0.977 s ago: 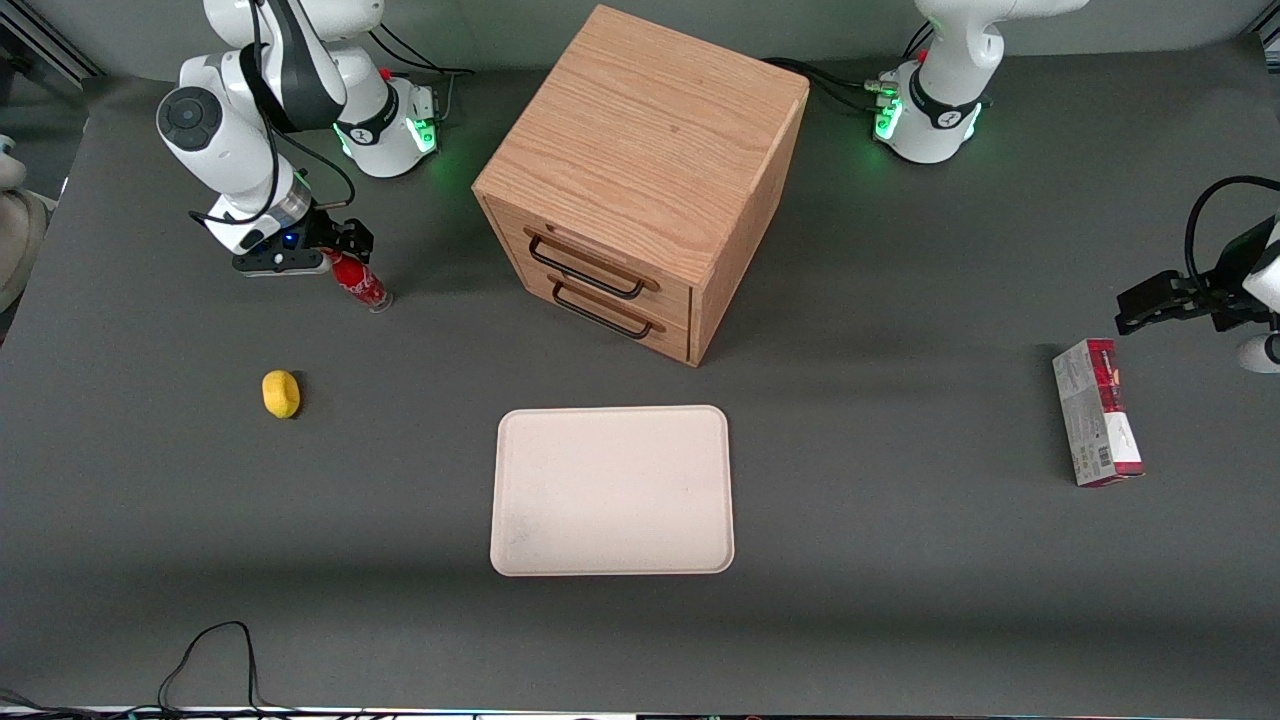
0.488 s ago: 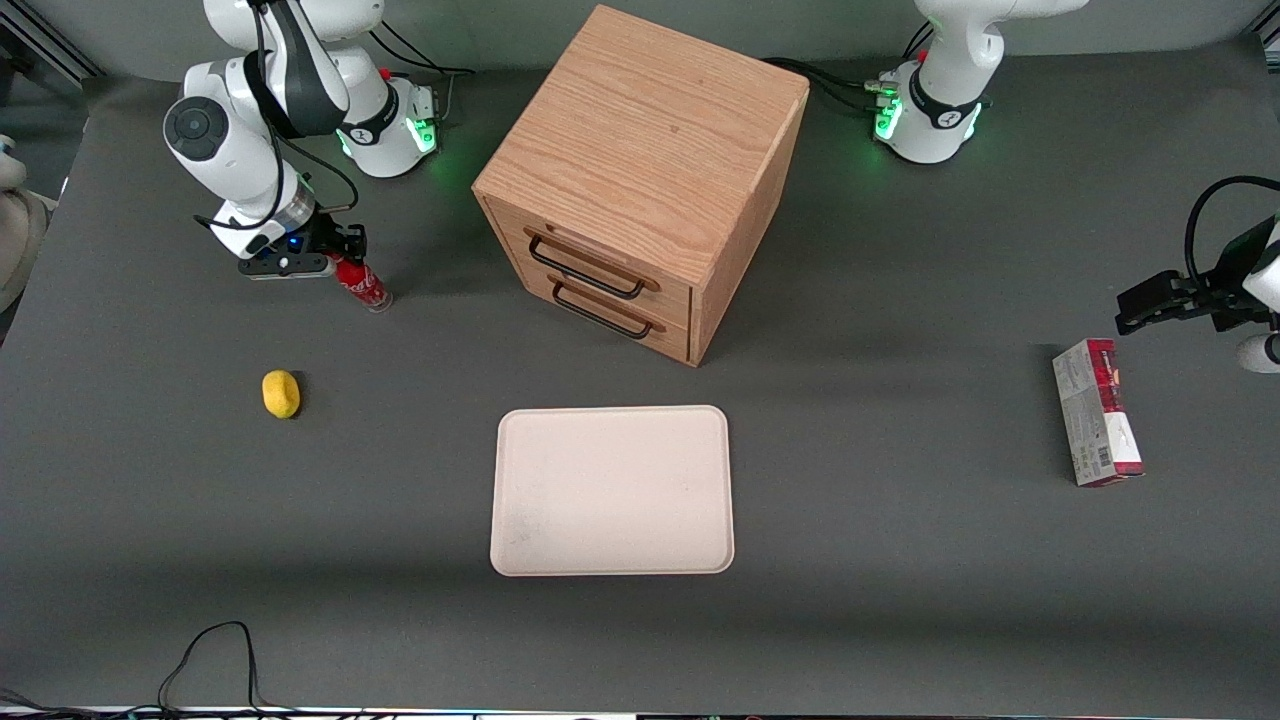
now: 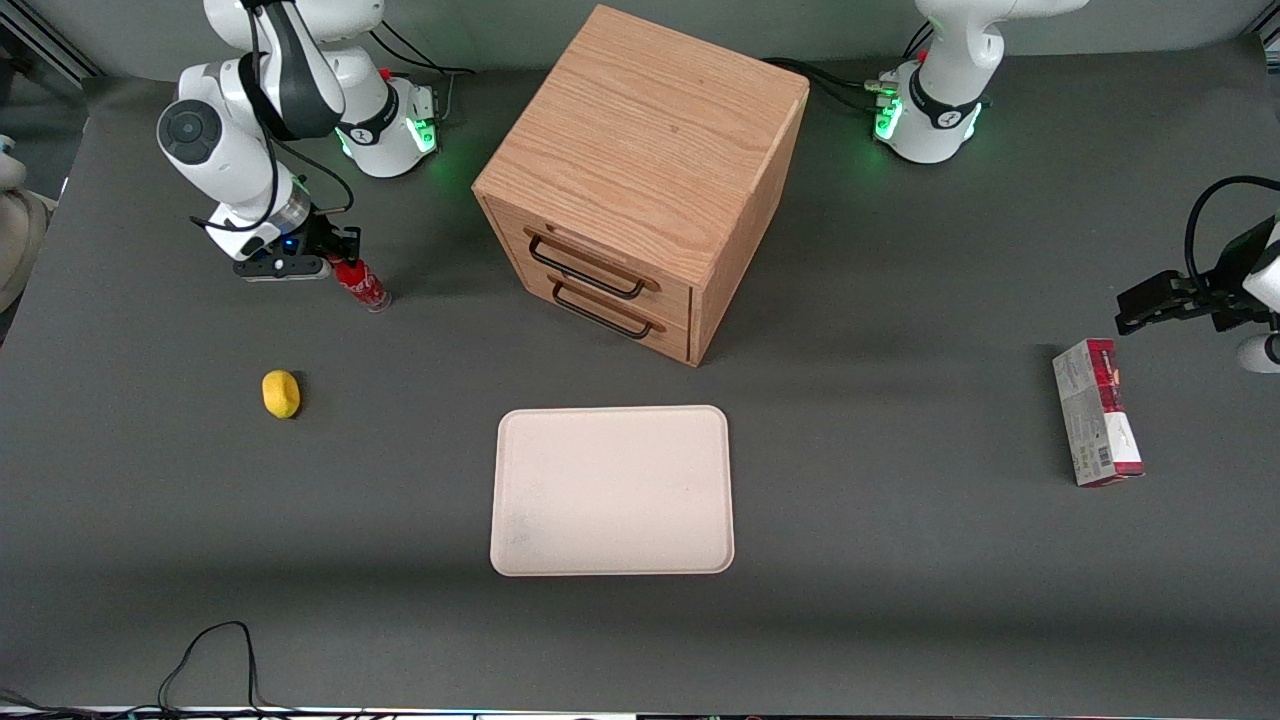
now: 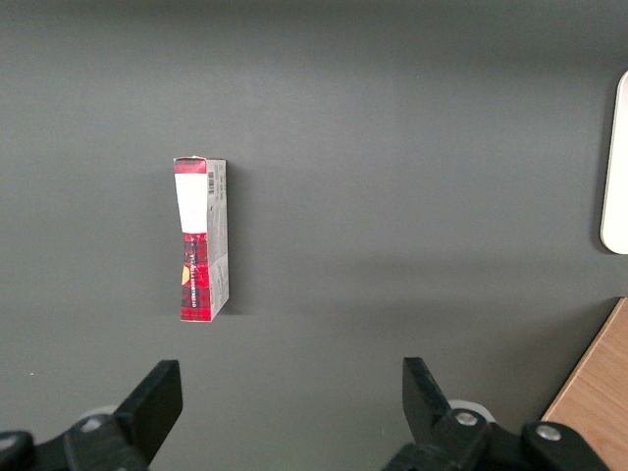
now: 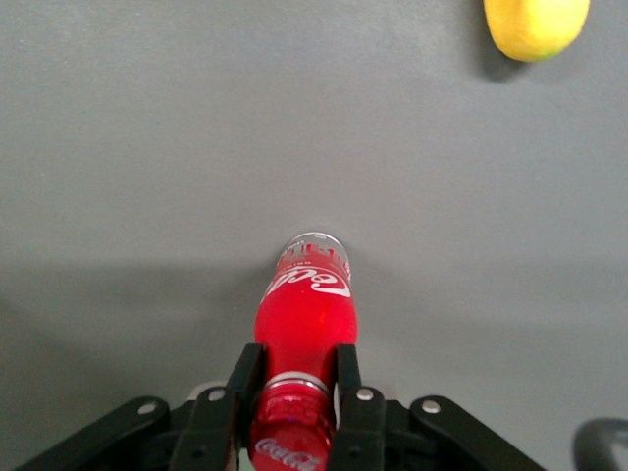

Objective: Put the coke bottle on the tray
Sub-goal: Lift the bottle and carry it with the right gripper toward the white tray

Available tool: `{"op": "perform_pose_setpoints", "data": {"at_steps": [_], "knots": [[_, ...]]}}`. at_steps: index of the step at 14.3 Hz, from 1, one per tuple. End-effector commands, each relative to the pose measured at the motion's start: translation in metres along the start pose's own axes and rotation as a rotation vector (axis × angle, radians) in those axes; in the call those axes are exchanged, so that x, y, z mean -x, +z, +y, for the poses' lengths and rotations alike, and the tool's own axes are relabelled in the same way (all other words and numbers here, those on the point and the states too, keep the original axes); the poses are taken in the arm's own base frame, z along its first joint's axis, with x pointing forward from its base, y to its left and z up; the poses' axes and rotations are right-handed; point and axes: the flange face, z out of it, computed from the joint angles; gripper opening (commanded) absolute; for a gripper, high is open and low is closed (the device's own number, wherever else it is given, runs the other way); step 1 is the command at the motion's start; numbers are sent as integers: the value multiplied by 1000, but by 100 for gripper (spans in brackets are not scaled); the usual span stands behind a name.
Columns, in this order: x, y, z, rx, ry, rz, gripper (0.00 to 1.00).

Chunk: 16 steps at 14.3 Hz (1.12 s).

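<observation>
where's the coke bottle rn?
The coke bottle stands on the table at the working arm's end, farther from the front camera than the lemon and well apart from the tray. The gripper is shut on its neck.

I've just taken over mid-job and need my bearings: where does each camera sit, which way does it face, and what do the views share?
Front view: high, facing the arms; shows table, cabinet, tray, both arms.
Right wrist view: on the working arm, looking down past the gripper, fingers against the coke bottle neck; lemon nearby.
Left wrist view: on the parked arm, looking down at the carton; its fingers show.
Shared: bottle, lemon, carton each appear in the front view too.
</observation>
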Motion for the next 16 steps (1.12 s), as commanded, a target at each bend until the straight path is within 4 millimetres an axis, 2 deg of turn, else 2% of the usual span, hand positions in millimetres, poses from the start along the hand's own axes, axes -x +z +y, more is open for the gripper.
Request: {"op": "perform_pose_setpoints", "data": {"at_steps": [1, 3, 6, 10, 13, 16], "knots": [[-26, -27, 13, 7, -1, -21, 0], [-57, -52, 15, 20, 17, -57, 0], [-107, -102, 16, 35, 39, -93, 0], [-170, -193, 16, 50, 61, -112, 0], [-204, -262, 10, 24, 71, -88, 0], [-224, -310, -4, 3, 60, -50, 0]]}}
